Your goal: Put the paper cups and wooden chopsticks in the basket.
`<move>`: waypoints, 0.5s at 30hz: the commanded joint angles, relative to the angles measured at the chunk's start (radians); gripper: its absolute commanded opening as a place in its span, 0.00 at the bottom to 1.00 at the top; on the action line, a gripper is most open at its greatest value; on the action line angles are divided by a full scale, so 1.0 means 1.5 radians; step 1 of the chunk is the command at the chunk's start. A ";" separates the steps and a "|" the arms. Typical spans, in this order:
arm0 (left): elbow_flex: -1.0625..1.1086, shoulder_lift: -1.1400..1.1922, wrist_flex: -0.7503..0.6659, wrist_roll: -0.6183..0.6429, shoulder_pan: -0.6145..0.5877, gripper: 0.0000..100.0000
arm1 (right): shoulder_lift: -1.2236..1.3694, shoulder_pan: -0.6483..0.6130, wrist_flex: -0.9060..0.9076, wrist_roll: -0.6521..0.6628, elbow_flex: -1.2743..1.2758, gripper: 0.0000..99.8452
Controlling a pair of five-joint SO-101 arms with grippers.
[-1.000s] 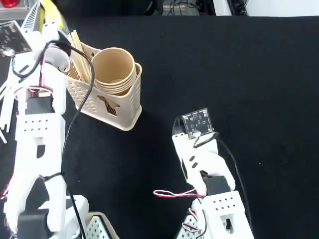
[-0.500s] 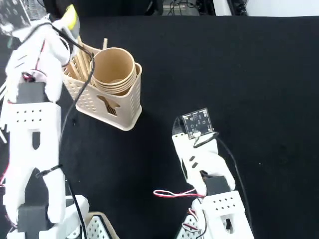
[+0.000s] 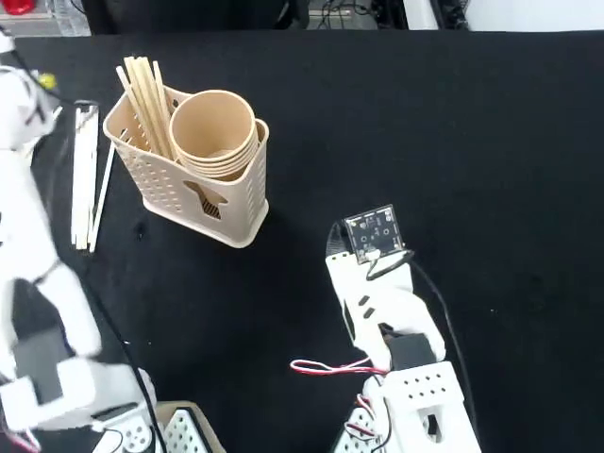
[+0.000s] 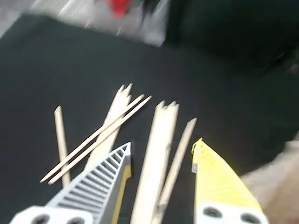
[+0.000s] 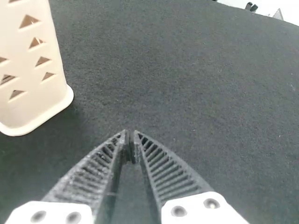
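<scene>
While your left end effector (image 4: pixel 163 144) hangs spread over loose chopsticks (image 4: pixel 156 154) on the counter (image 3: pixel 425 123), your right end effector (image 5: pixel 129 135) sits pressed together near the basket (image 3: pixel 238 206), which holds cups (image 3: pixel 212 127) and other chopsticks (image 3: pixel 146 99).

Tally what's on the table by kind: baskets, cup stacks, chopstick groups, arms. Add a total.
basket: 1
cup stack: 1, in the basket
chopstick groups: 2, one upright in the basket, one loose on the table
arms: 2, left arm and right arm
Total: 6
</scene>
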 commanded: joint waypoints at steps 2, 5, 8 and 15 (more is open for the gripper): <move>-0.122 0.196 0.004 -0.090 -0.091 0.22 | -0.007 -0.004 -0.001 0.005 -0.001 0.02; -0.236 0.331 0.010 -0.121 -0.120 0.22 | -0.007 -0.004 -0.001 0.005 -0.001 0.02; -0.386 0.460 0.045 -0.151 -0.136 0.22 | -0.007 -0.004 -0.001 0.005 -0.001 0.02; -0.725 0.758 0.057 -0.172 -0.142 0.22 | -0.007 -0.004 0.000 0.005 -0.001 0.02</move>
